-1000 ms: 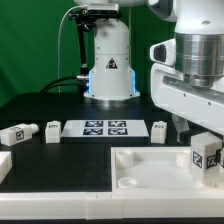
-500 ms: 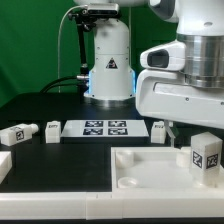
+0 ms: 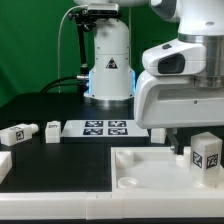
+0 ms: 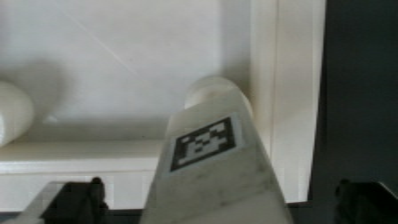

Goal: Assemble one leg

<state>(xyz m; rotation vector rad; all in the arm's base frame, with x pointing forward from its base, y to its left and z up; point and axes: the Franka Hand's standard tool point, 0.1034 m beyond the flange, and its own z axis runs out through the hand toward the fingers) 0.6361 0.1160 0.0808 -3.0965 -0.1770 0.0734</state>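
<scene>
A leg [image 3: 206,158], a white blocky peg with a black-and-white tag, stands upright over the right corner of the large white tray-like piece [image 3: 150,168]. My gripper [image 3: 198,141] hangs right above and around it. In the wrist view the leg [image 4: 210,150] runs up the middle between my two dark fingertips [image 4: 73,201], with a visible gap on each side, so the gripper [image 4: 217,206] is open. The leg's rounded far end lies against the tray's inner corner [image 4: 267,60]. Whether it is seated there I cannot tell.
Two more legs [image 3: 15,133] [image 3: 52,130] lie at the exterior view's left, and a third [image 3: 160,128] lies beside the marker board [image 3: 97,127]. Another white part [image 3: 4,163] is at the left edge. The robot base [image 3: 108,60] stands behind.
My hand has turned at the wrist over the tray's right corner. The leg has stayed almost in place.
</scene>
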